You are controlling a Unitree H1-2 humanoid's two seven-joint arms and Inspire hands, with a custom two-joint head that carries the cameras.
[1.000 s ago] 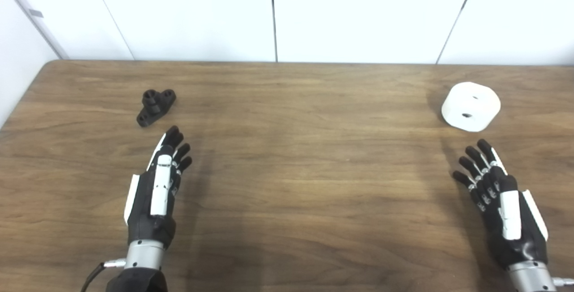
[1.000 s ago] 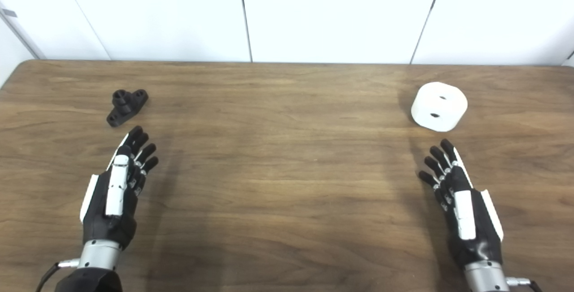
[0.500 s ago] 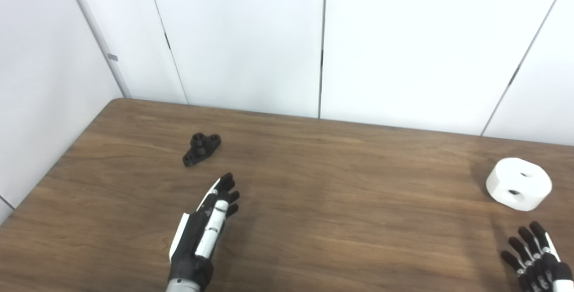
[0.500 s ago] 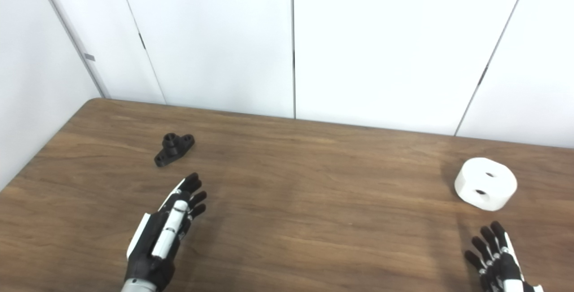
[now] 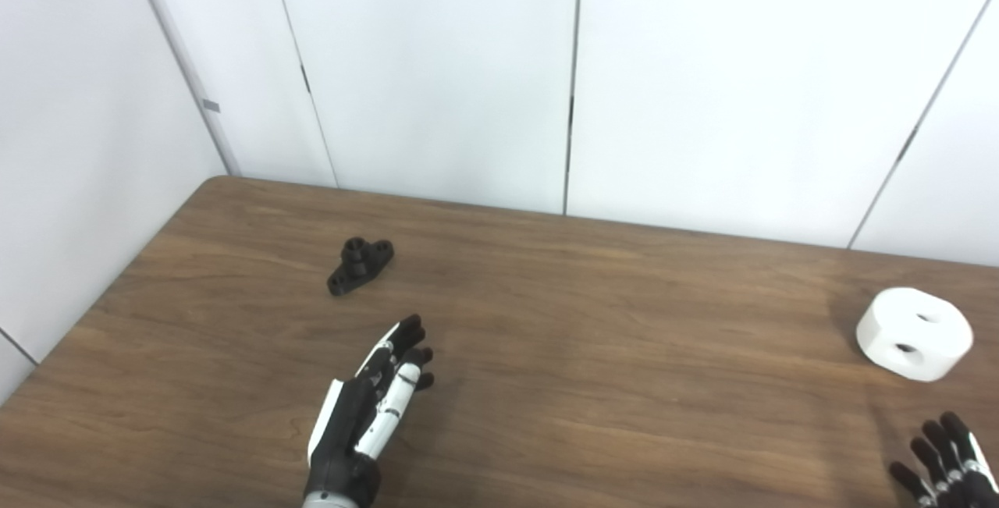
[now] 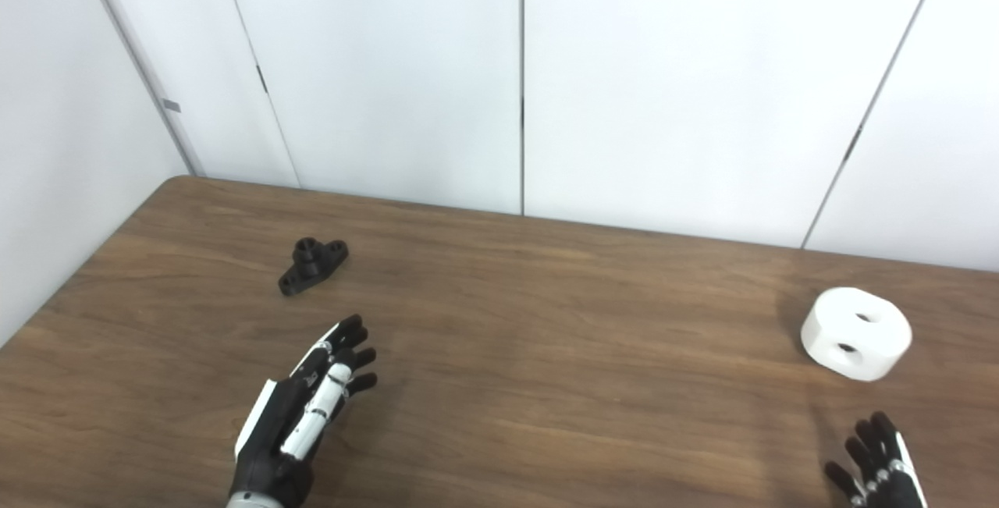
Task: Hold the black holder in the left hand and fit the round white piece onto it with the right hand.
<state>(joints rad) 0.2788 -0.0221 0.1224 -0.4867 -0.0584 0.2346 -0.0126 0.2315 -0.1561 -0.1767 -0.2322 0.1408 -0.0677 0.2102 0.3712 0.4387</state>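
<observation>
**Q:** What are your hands doing at this moment?

**A:** Nearest to me, my left hand [image 5: 367, 422] hovers low over the table [image 5: 593, 352], fingers spread and slightly curled, holding nothing. My right hand [image 6: 878, 469] is mostly cut off at the picture's bottom edge; the fingertips that show are fanned apart and nothing sits between them.

**Q:** And the parts?

**A:** Both lie farther out. The black holder [image 5: 360, 264] sits ahead of my left hand and a little to its left, near but apart from my fingertips, with its stub pointing up. The round white piece [image 6: 857, 333] rests flat ahead of my right hand, well apart from the holder, its two holes facing me.

**Q:** Why laid out that way?

**A:** I'd judge each part is placed on the side of the hand meant to take it, so neither arm has to cross over.

**Q:** So where does the job stand?

**A:** Barely begun, I'd say. Neither part is gripped; reaching for the holder looks like my next step.
</observation>
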